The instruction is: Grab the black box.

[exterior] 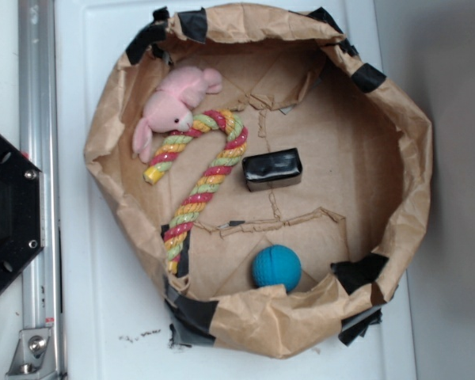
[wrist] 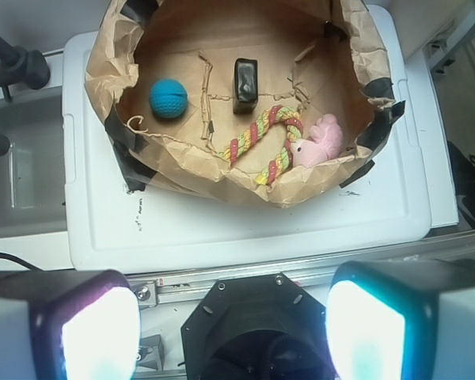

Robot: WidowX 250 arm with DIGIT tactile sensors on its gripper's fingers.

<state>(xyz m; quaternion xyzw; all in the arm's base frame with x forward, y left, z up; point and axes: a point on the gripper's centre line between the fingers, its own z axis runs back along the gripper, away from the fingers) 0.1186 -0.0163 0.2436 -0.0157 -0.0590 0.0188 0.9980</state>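
We count one black box, one teal ball, one pink plush toy and one striped rope toy, so four loose items inside one brown paper enclosure. One white lid sits under it. One black hexagonal plate. One metal rail. One gripper, two fingers visible in the wrist view. Black tape patches: several, we can't get an exact count.

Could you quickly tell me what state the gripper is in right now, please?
Gripper: open and holding nothing, fingers spread wide, well short of the black box in the paper-walled bin.
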